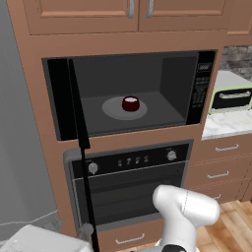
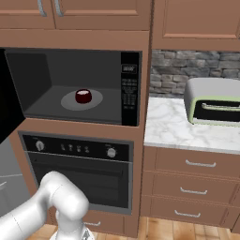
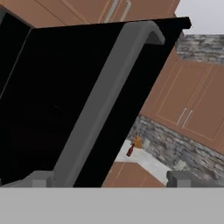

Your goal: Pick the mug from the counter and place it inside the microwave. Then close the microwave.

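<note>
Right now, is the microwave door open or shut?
Open. The microwave shows its grey cavity with the mug on the turntable, and its door stands swung out at the left.

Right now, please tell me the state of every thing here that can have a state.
microwave: door open, swung out to the left
mug: upright on the turntable inside the microwave
wall oven: door closed
toaster oven: door closed
counter drawers: closed
upper cabinets: closed

Mug (image 1: 130, 103) on turntable (image 1: 112, 110) inside microwave (image 1: 199, 88), above wall oven (image 1: 130, 184).
</note>
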You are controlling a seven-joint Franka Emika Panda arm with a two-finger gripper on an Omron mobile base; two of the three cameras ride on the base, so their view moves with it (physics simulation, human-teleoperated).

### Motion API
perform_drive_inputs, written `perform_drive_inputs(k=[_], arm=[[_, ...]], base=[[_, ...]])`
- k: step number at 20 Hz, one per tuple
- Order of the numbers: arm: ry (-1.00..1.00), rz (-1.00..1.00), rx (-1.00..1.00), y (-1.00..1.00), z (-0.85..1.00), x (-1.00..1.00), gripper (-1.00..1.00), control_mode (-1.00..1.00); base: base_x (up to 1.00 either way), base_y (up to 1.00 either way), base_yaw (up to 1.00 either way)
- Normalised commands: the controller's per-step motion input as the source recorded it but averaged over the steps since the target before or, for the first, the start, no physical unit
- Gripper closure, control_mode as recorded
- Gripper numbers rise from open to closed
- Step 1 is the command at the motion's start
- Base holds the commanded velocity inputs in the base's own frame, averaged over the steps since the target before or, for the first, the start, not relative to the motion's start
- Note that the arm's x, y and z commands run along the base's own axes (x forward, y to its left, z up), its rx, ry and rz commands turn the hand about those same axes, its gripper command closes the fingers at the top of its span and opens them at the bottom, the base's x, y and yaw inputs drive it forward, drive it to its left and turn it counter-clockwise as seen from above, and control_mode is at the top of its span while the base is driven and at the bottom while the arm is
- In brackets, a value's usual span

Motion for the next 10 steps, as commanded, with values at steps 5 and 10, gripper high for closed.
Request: perform_drive_inputs(k=[5,10], arm=[[0.0,0.0,-0.01,0.34,-0.32,0.33,-1.0,-1.0],[0.0,0.0,-0.03,0.38,-0.32,0.25,-1.0,-1.0]], base=[[0.0,0.0,0.0],[0.0,0.0,0.0]])
